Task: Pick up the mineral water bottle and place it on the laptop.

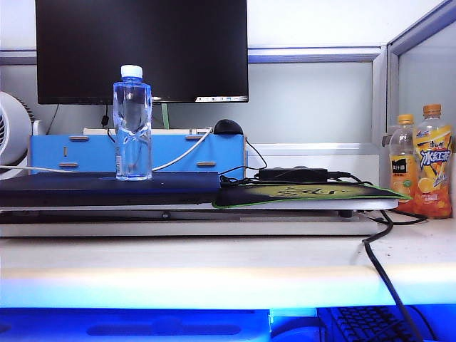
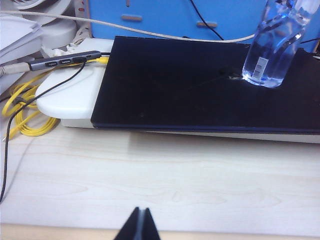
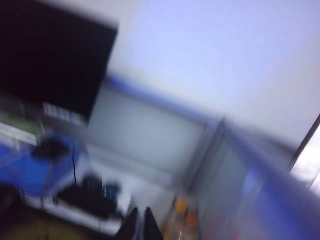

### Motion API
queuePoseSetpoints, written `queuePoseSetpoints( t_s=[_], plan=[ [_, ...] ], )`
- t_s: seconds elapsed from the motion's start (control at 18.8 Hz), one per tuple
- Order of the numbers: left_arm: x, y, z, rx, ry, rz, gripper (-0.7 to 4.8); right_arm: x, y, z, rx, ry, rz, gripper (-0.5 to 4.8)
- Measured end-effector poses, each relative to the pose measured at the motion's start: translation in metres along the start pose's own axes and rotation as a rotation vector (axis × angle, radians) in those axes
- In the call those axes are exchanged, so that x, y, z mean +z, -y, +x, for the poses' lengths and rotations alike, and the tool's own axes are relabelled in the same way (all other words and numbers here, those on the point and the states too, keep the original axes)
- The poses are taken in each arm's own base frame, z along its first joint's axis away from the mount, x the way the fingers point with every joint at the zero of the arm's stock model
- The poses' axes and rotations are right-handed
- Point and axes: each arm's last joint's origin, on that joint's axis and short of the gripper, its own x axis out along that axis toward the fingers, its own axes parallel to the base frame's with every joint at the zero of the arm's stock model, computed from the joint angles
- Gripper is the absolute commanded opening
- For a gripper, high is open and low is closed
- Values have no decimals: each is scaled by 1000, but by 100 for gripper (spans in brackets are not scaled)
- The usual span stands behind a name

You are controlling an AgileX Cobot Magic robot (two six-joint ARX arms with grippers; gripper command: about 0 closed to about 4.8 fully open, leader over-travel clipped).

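The mineral water bottle (image 1: 132,125), clear with a white cap and a dented waist, stands upright on the laptop (image 1: 107,189), a flat dark slab at the left of the desk. Neither arm shows in the exterior view. In the left wrist view my left gripper (image 2: 140,211) is shut and empty over bare light wood, well short of the laptop (image 2: 190,85) and the bottle (image 2: 272,50) standing on it. The right wrist view is badly blurred. My right gripper (image 3: 140,211) shows two dark tips almost together with nothing between them, away from the bottle.
A big black monitor (image 1: 142,50) stands behind a blue organizer (image 1: 178,153). A green-edged mouse pad (image 1: 306,194) carries a black power adapter (image 1: 292,173). Two orange-drink bottles (image 1: 432,164) stand at the far right. A black cable (image 1: 385,263) hangs over the desk edge. Yellow cable (image 2: 25,115) coils beside the laptop.
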Motion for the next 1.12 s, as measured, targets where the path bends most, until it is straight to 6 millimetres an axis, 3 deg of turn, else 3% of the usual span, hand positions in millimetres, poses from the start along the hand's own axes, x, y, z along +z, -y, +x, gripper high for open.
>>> queuePoseSetpoints(
  t_s=[0.21, 0.43, 0.75, 1.12],
  plan=[
    [0, 0, 0, 0, 0, 0, -2, -70, -24, 2, 31, -81, -3, 23],
    [0, 0, 0, 0, 0, 0, -2, -118, -36, -10, 44, -133, 119, 23],
    [0, 0, 0, 1, -1, 0, -2, -171, -49, -32, 2, -119, 293, 23],
    [0, 0, 0, 1, 0, 0, -2, -195, -54, -31, -23, -200, 347, 23]
  ],
)
